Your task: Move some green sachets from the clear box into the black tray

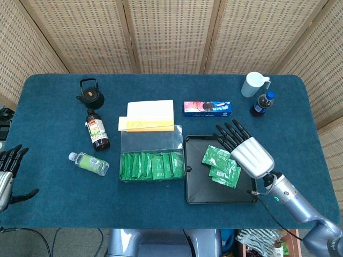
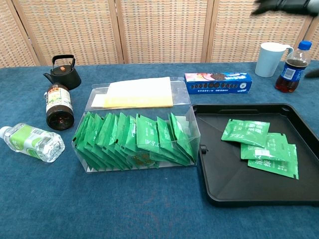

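Lying flat in the matte black tray, glossy green sachets overlap; right hand spread empty above, blue felt table, wicker screens.

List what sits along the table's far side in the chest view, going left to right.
Black kettle → yellow-and-white paper pads → blue biscuit box → white cup → cola bottle.

The right robot hand is hovering with its dark fingers spread apart and holding nothing, forearm stretching toward the lower right. The left robot hand is idling at the far left edge, fingers apart.
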Controlling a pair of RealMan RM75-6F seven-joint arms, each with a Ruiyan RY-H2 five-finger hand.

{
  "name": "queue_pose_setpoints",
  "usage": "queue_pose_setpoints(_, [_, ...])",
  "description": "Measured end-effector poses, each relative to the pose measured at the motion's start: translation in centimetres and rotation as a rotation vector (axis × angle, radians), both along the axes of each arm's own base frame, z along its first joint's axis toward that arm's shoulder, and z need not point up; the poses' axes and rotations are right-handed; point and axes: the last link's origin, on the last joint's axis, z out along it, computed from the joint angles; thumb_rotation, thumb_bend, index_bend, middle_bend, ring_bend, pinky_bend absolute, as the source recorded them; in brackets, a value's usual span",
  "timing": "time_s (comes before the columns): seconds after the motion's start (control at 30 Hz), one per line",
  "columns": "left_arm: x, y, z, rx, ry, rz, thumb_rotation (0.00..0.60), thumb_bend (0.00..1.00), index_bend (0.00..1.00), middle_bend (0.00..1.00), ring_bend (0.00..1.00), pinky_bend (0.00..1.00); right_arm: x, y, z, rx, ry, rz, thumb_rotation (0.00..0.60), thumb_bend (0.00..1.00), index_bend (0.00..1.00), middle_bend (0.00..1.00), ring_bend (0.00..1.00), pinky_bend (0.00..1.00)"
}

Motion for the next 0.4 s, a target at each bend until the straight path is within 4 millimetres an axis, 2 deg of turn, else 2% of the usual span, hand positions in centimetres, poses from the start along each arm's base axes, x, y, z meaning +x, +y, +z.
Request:
queue_pose_setpoints(0.07, [0.0,0.0,0.0,0.004,-0.001,-0.002,0.600,0.12,0.00,0.00,0.00,0.00,-0.2,0.7,1.5,-0.034,-0.040,-0.018,0.600,0.02,0.00,0.00,0.00,0.00])
queue_pose_setpoints(0.17, [0.0,0.0,0.0,0.007,0.001,-0.004,0.600,0.12,0.00,0.00,0.00,0.00,-1.2,2.1,2.6,-0.055,-0.106,-0.075,0.600,0.01,0.00,0.00,0.00,0.00])
queue_pose_setpoints(0.4, [0.1,-0.1,-0.4,0.021,0.007,-0.034,0.600,0.12,0.00,0.00,0.00,0.00,-6.1,6.5,2.6,-0.061,-0.219,-0.313,0.600,0.00,0.00,0.00,0.00,0.00])
